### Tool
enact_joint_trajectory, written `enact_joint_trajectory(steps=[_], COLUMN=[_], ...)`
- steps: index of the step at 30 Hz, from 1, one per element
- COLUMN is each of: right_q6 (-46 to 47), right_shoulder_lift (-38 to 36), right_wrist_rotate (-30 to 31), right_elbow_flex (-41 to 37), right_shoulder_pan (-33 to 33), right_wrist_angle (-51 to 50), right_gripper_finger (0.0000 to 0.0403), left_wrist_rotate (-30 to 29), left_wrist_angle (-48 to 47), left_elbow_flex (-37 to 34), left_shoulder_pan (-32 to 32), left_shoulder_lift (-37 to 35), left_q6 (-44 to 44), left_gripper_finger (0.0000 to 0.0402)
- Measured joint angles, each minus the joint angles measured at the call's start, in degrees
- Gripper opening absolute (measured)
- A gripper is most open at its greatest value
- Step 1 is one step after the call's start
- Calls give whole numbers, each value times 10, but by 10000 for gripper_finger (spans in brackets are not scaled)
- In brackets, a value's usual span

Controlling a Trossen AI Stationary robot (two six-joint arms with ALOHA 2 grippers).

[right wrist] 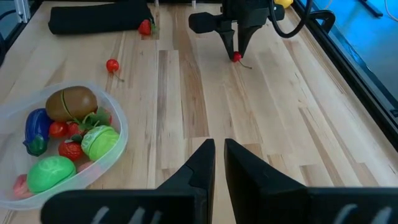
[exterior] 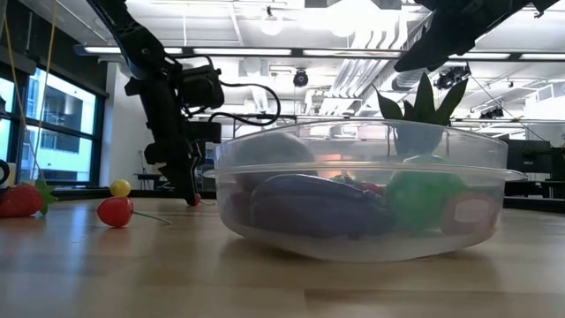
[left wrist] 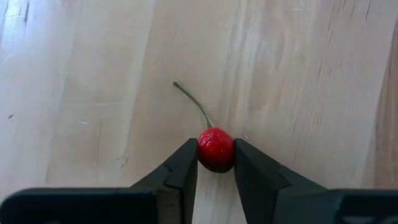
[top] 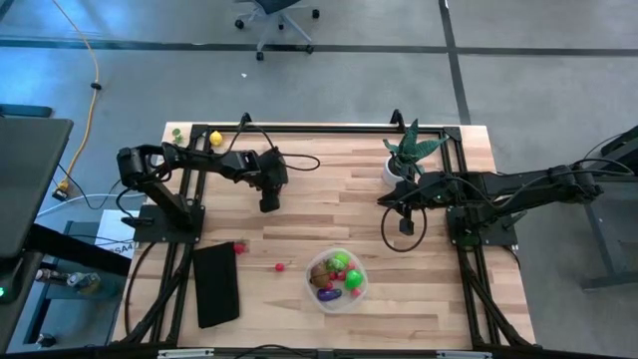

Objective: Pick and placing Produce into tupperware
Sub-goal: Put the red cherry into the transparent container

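High view: a wooden table [top: 329, 189] carries two dark arms, one at each side. The left gripper [top: 269, 203] is down at the tabletop near the middle, its fingers [left wrist: 183, 168] closed on either side of a small red cherry [left wrist: 216, 149] that rests on the wood, stem pointing away. The right gripper [top: 406, 226] hangs above the table's right half, beside a spiky green plant [top: 409, 152] in a white pot; its fingers [right wrist: 199, 165] are nearly together and hold nothing. A flat black rectangle [top: 216, 283] lies near the front left edge. To its right sits the clear round container [top: 337, 280], already holding a brown piece [right wrist: 71, 102], two bright green ones [right wrist: 99, 142], a purple one [right wrist: 36, 127] and small red ones. Two loose red pieces remain on the bare wood, a strawberry [top: 238, 247] just beside the black rectangle and another cherry [top: 279, 266] between it and the container. A small yellow piece [top: 215, 139] lies at the far left corner.
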Motion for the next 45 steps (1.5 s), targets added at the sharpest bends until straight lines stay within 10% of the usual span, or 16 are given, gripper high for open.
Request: enact_joint_trajectory(steps=[15, 25, 34, 45], right_q6=[0, 0, 0, 0], right_shoulder_lift=[0, 0, 0, 0], right_wrist_rotate=[0, 0, 0, 0], right_elbow_flex=[0, 0, 0, 0], right_shoulder_pan=[0, 0, 0, 0], right_wrist_angle=[0, 0, 0, -2], right_gripper_finger=[26, 26, 26, 26], left_wrist_rotate=[34, -30, -89, -79], left_wrist_angle=[22, 62, 56, 9], left_elbow_flex=[0, 64, 173, 290], left_shoulder_pan=[-18, -191, -363, -421], left_shoulder_lift=[-60, -119, -12, 144], left_q6=[-6, -36, -37, -37], left_gripper_finger=[83, 83, 83, 83])
